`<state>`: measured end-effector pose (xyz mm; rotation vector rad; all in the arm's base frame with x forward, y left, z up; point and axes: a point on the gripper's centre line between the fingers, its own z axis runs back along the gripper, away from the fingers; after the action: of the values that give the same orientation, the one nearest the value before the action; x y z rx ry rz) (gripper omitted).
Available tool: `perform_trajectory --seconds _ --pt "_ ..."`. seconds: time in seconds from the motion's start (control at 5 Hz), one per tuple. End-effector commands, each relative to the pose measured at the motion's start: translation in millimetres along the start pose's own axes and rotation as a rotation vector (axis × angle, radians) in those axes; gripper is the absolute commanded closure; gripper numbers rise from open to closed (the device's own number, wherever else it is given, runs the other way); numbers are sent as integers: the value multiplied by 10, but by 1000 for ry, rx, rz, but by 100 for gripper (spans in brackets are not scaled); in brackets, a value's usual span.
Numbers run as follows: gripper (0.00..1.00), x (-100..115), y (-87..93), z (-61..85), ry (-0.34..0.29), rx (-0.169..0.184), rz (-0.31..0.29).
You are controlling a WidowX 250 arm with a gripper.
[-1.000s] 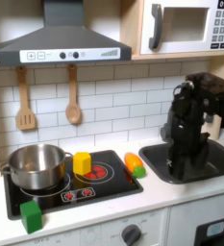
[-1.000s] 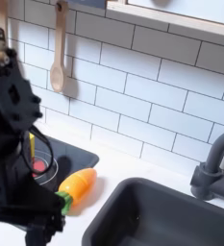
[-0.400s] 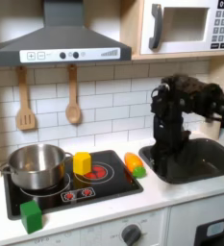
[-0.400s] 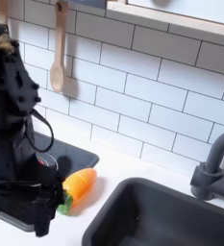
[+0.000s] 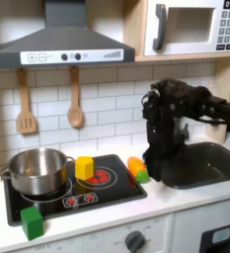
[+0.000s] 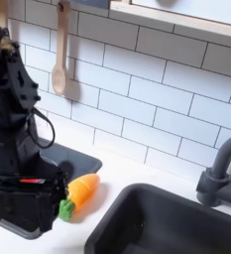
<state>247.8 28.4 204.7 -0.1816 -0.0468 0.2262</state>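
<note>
Hovering low over the counter in the first exterior view, the black WidowX gripper [image 5: 152, 168], just to the right of the orange plastic toy carrot with a green stub end [image 5: 137, 169] and at the left rim of the dark grey toy sink basin [image 5: 207, 166]. The jaws are wide open and holding nothing. Lying on the white counter just right of the black toy stovetop with red burner rings [image 5: 72, 193], the carrot, green end pointing toward the front.

In the second exterior view, looming at the second exterior view's left, the gripper [image 6: 33, 193], close beside the carrot [image 6: 78, 191], which is resting on the white counter between the stovetop corner and the sink [image 6: 176, 226]; touching or just apart cannot be told.

Sitting on the stovetop's left burner in the first exterior view, a shiny steel pot [image 5: 38, 171]; standing beside it, a yellow block [image 5: 84, 167]; resting on the counter in front, a green cube [image 5: 32, 222]. Hanging on the white tile wall, a wooden slotted spatula [image 5: 26, 104] and a wooden spoon [image 5: 75, 99]. Standing at the second exterior view's right, a grey faucet [image 6: 221, 169].
</note>
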Motion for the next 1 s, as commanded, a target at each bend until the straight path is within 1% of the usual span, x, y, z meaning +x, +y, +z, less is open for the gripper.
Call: perform_trajectory --seconds 0.0,0.2,0.4,0.6,0.8 --pt "0 162 28 -20 1 7 -79" --pt "0 285 63 -15 -29 80 -126" --pt "0 370 135 -25 -49 157 -131" --pt "0 401 91 -85 -37 163 -157" --pt "0 438 51 -113 -32 130 -141"
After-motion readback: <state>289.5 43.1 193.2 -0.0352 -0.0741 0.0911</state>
